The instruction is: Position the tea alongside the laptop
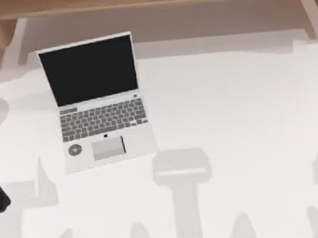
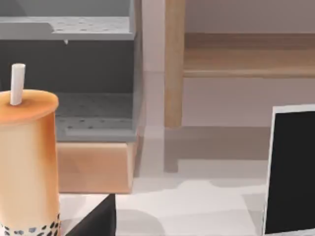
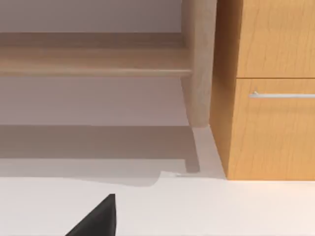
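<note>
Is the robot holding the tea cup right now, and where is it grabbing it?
I cannot tell. The tea stands close before the left gripper, but no fingers show touching it.

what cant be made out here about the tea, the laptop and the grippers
- The tea: left wrist view's edge cuts off its near side and base, so whether it stands on the table or is held cannot be told.
- The laptop: whole in the top view; the left wrist view's edge leaves just a strip of its screen.
- Left gripper and right gripper: one dark fingertip each at the wrist views' edges, so open or shut is unclear.
</note>
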You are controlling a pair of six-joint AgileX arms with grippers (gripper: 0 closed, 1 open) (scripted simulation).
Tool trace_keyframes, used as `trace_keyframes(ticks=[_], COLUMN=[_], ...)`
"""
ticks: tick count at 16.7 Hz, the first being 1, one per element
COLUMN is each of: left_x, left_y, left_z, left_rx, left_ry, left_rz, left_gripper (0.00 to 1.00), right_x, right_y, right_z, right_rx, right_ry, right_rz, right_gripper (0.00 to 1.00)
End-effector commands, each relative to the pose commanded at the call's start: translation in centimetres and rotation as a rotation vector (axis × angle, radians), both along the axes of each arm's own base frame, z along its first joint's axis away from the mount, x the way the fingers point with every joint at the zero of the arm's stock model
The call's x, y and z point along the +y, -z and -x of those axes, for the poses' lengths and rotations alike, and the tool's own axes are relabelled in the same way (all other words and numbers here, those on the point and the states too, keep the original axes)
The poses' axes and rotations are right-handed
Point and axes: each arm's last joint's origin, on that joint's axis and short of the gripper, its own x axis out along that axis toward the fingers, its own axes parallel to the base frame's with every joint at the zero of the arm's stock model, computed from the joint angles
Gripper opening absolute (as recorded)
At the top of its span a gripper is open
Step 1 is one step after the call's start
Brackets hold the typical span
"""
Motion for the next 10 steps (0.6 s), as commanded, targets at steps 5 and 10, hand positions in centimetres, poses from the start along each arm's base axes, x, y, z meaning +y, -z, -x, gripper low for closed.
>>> trace_keyframes(ticks=[5,10], left_x=[0.2,1.4], left_y=[-0.7,-3.0], left_z=[-0.3,-2.5], left_rx=[-0.009,-0.012], left_ry=[0.003,0.018], left_rz=[-0.002,-0.013], left_gripper=[1.0,1.0], right_x=[0.0,0.0], right_y=[0.0,0.0], right_z=[0.0,0.0], right_rx=[0.0,0.0], right_ry=[0.0,0.0], right_rz=[0.0,0.0], right_gripper=[1.0,1.0])
